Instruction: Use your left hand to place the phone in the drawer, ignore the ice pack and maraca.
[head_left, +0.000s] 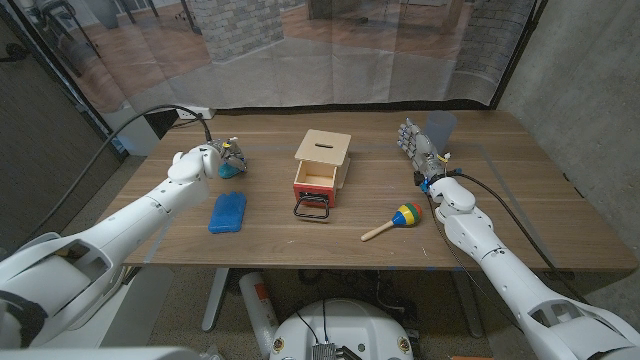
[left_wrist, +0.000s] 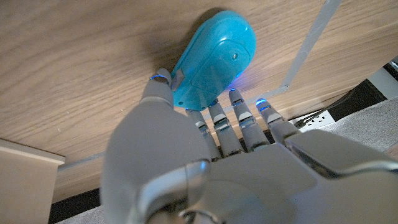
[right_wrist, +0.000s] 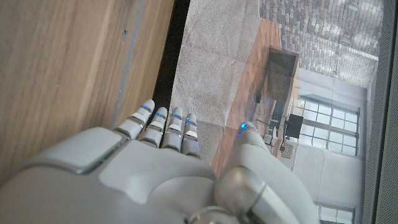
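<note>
Fingers (left_wrist: 241, 112) of the left hand (head_left: 200, 160) were spread, tips at the near end of the phone (left_wrist: 214, 62), thumb against one edge; nothing gripped yet. The phone lay on the surface (head_left: 500, 220), left of the open drawer (head_left: 314, 182). It looked like light, rigid, smooth plastic, likely slippery; pinching across its narrow sides seemed best. The left wrist view showed a recessed panel with a screw; the head view alone showed the route to the drawer. Farther off, the right hand (head_left: 415, 140) was held about level, fingers straight, holding nothing.
</note>
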